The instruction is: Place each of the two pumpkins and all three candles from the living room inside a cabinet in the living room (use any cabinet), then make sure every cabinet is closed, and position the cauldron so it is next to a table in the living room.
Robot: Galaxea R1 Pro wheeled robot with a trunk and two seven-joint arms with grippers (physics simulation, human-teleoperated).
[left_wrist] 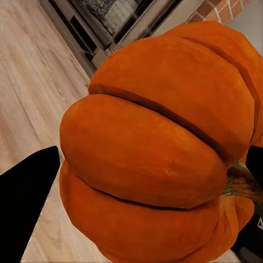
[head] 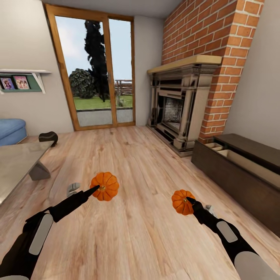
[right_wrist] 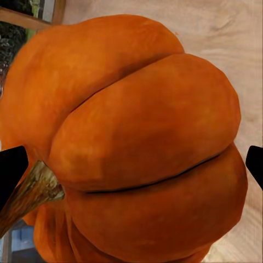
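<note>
Each gripper holds a ribbed orange pumpkin above the plank floor. My left gripper [head: 98,188] is shut on the bigger-looking pumpkin [head: 105,186], which also shows close up as the pumpkin [left_wrist: 159,148] between black fingers [left_wrist: 24,200]. My right gripper [head: 189,200] is shut on the other pumpkin [head: 182,202], seen close up as the pumpkin [right_wrist: 137,142] with its stem beside one finger [right_wrist: 11,170]. The dark-brown cabinet [head: 233,175] stands at the right, its front pulled out and the pale interior showing. The black cauldron [head: 48,137] sits on the floor past the far corner of the glass table [head: 15,163]. No candle can be made out for certain.
A fireplace [head: 179,109] and brick column [head: 217,58] stand ahead right, a glass door [head: 97,74] at the back, a blue sofa [head: 11,130] at the left. Small grey objects lie on the floor near each arm [head: 73,189] [head: 210,210].
</note>
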